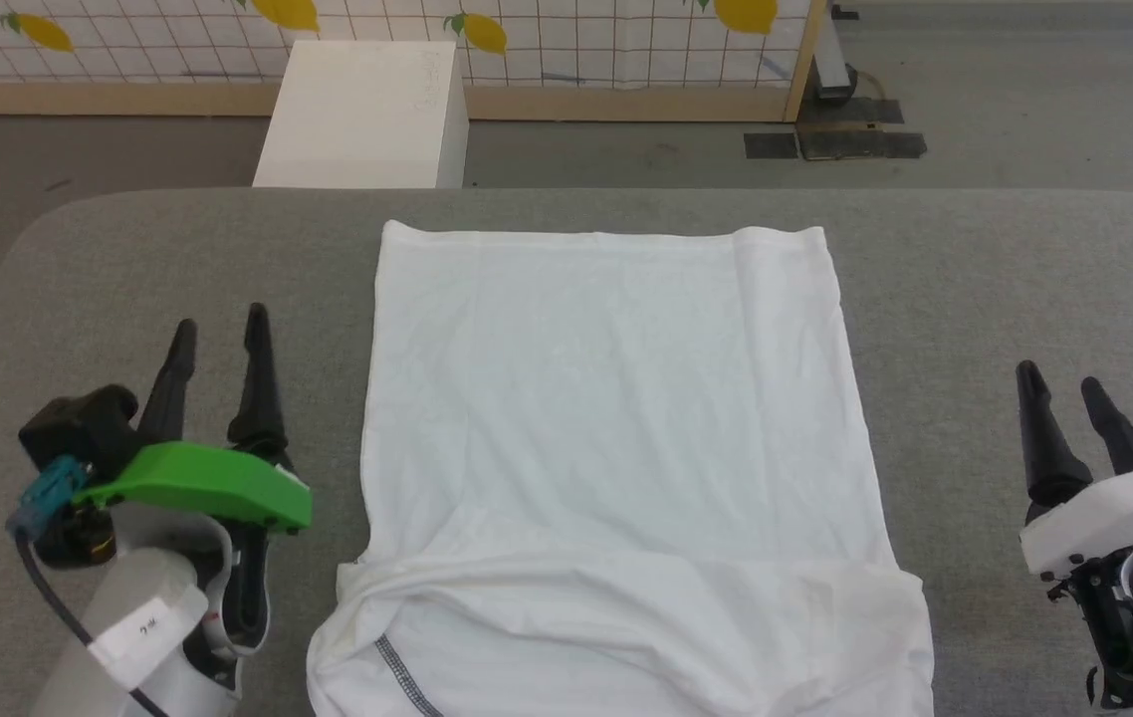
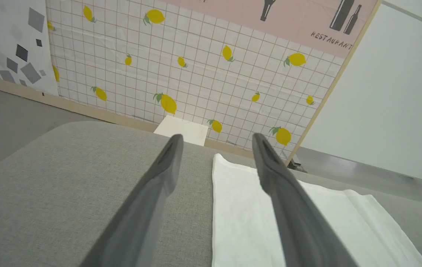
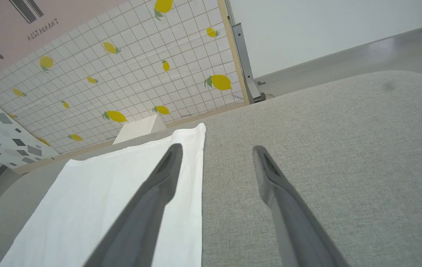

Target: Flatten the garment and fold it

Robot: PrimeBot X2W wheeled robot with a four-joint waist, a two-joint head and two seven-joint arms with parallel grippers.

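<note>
Noted garment point(image 1: 616, 418) laid out on the grey bench point(image 1: 1024, 279), between the two arms, with its long axis running straight away from the robot. Found the far edge straight and smooth. Found the near end rumpled, with a loose fold lying across it and a line of dark zigzag stitching point(image 1: 397, 669) showing at the lower left.

Logged left gripper point(image 1: 220, 321) off the garment's left side, about level with its middle, fingers spread apart and holding nothing, apart from the cloth. Logged right gripper point(image 1: 1059, 376) off the right side, likewise spread and empty, tips over bare bench. Put the left a little nearer its cloth edge than the right.

Judged flattening mostly done at the far end, not yet at the near end. Expect the next reach to go inward, the right gripper to the garment's right edge, toward the far end. Passed over the white box point(image 1: 362, 110) on the floor beyond the bench as no part of the task
</note>
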